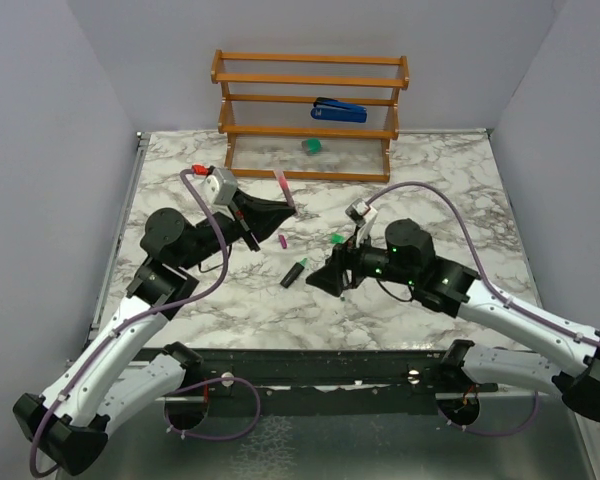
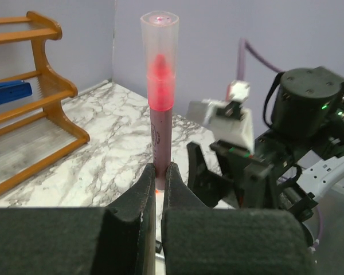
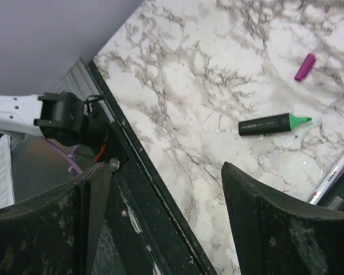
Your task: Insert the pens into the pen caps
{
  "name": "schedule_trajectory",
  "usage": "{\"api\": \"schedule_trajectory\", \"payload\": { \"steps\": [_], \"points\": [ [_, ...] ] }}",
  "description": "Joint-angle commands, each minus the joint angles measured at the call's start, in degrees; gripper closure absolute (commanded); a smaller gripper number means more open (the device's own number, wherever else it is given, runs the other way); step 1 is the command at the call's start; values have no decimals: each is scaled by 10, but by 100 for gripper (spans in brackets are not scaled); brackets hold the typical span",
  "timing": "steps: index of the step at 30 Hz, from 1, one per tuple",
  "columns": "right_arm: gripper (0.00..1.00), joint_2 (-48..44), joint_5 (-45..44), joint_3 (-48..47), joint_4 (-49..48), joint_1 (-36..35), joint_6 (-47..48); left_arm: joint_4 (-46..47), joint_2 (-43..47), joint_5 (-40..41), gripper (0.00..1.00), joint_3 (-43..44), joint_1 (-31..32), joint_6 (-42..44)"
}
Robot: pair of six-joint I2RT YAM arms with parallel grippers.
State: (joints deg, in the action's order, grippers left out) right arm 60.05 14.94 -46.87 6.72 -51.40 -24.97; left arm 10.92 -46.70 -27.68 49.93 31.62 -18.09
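While the left fingers (image 2: 142, 195) pinch tight on the base of the pink pen (image 2: 160, 137), it stands upright with a clear pale cap (image 2: 159, 51) seated over its tip. Meanwhile the right fingers (image 3: 264, 229) gape wide, gripping nothing, hovering over the desk (image 3: 206, 69) near its front edge. Below them lies 1 green-tipped marker (image 3: 269, 124), uncapped, flat on the marble; 1 magenta cap (image 3: 304, 66) lies apart beyond it.
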Motion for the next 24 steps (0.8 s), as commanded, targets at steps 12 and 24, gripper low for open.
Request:
{"api": "schedule_trajectory", "payload": {
  "steps": [12, 24],
  "points": [
    [36, -56, -73, -102, -63, -1, 78, -12, -34, -112, 100, -13, 1, 2],
    [39, -7, -50, -128, -112, -1, 88, 12, -47, -134, 100, -32, 2, -14]
  ]
}}
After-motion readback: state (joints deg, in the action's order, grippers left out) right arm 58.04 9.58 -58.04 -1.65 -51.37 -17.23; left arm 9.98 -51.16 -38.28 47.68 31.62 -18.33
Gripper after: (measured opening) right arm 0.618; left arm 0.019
